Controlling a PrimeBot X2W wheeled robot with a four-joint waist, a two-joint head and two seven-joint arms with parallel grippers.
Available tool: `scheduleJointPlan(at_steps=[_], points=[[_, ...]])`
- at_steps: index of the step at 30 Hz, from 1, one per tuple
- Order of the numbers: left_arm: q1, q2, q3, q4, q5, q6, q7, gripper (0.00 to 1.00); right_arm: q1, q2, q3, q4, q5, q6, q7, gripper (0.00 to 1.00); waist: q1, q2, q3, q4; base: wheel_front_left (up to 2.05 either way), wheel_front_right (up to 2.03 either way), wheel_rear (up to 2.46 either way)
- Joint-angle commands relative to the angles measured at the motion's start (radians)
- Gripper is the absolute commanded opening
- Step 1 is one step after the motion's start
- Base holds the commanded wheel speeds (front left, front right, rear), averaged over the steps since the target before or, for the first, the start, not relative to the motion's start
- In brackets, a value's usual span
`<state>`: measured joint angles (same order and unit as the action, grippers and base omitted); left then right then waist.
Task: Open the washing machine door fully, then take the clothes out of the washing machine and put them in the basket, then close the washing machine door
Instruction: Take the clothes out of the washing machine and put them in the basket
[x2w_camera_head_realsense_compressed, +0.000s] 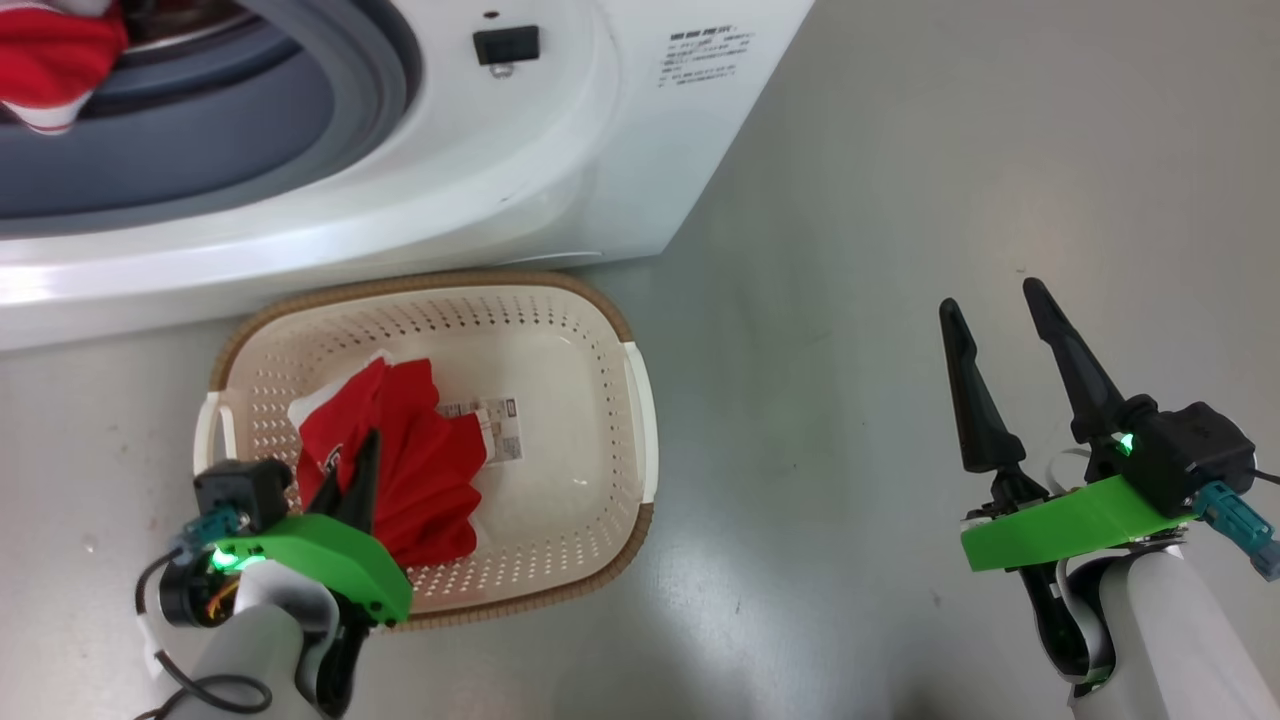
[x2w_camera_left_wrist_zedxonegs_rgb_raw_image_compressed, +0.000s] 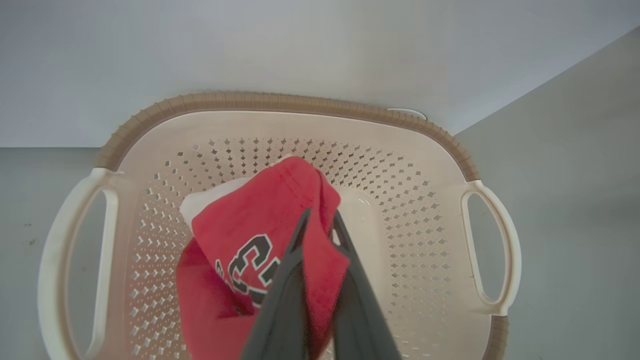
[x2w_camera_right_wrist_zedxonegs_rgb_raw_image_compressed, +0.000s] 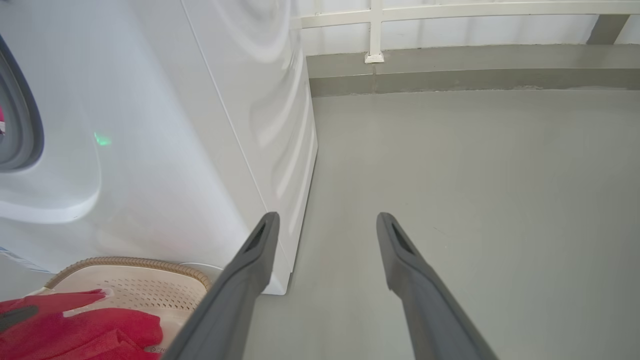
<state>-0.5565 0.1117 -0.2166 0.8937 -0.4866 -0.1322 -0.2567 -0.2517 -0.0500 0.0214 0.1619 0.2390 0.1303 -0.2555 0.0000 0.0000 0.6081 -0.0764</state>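
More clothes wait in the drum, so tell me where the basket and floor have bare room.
Free: the right half of the basket, from the paper label to the right handle, and the floor between basket and open right gripper. Crowded: the basket's left half, where the shut left gripper holds the clothes; the washing machine stands behind.

I read the washing machine (x2w_camera_head_realsense_compressed: 620, 150) as a smooth, glossy white shell that throws reflections, with a matt grey rubber ring (x2w_camera_head_realsense_compressed: 385, 70) at its mouth. The basket (x2w_camera_head_realsense_compressed: 560, 330) is smooth cream plastic, perforated, and its brown rim (x2w_camera_head_realsense_compressed: 450, 280) is ribbed like weave. The clothes (x2w_camera_head_realsense_compressed: 430, 480) are soft red cloth with a slightly fuzzy nap, beside a paper label (x2w_camera_head_realsense_compressed: 495, 428). The floor (x2w_camera_head_realsense_compressed: 900, 250) is smooth grey with a dull sheen. On the right gripper (x2w_camera_head_realsense_compressed: 990, 293), the fingers (x2w_camera_head_realsense_compressed: 975, 400) look like matt dark plastic.
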Motion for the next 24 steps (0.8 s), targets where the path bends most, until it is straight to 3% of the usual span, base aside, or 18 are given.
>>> scheduleJointPlan(at_steps=[1,3,7,8,9,10,24], points=[[-0.006,0.031,0.018,0.002,-0.015,0.002,-0.005,0.0,-0.004,0.0,0.025,-0.025,0.003,0.0,-0.006,1.0,0.0,0.0,0.014,-0.004,0.0,0.0,0.0],[-0.017,0.034,0.013,0.009,-0.021,0.002,-0.005,0.0,-0.006,0.0,0.024,-0.027,0.003,0.0,-0.006,1.0,0.0,0.0,0.02,-0.005,0.0,0.0,0.0],[-0.031,0.039,0.007,0.016,-0.034,0.002,-0.005,0.34,-0.009,0.0,0.022,-0.028,0.004,0.0,-0.006,1.0,0.0,0.0,0.027,-0.006,0.0,0.0,0.0],[-0.032,0.039,0.005,0.016,-0.036,0.002,-0.005,0.51,-0.009,0.0,0.021,-0.027,0.004,0.0,-0.006,1.0,0.0,0.0,0.027,-0.005,0.0,0.0,0.0],[-0.033,0.04,0.004,0.016,-0.037,0.002,-0.005,0.9,-0.01,0.0,0.021,-0.026,0.004,0.0,-0.006,1.0,0.0,0.0,0.027,-0.005,0.0,0.0,0.0],[-0.033,0.041,0.003,0.016,-0.039,0.002,-0.005,0.99,-0.011,0.0,0.02,-0.025,0.004,0.0,-0.006,1.0,0.0,0.0,0.026,-0.004,0.0,0.0,0.0],[0.001,0.04,0.028,-0.039,-0.037,0.002,-0.005,1.0,-0.003,0.0,0.019,-0.008,0.003,0.0,-0.006,1.0,0.0,0.0,-0.043,0.012,0.0,0.0,0.0]])
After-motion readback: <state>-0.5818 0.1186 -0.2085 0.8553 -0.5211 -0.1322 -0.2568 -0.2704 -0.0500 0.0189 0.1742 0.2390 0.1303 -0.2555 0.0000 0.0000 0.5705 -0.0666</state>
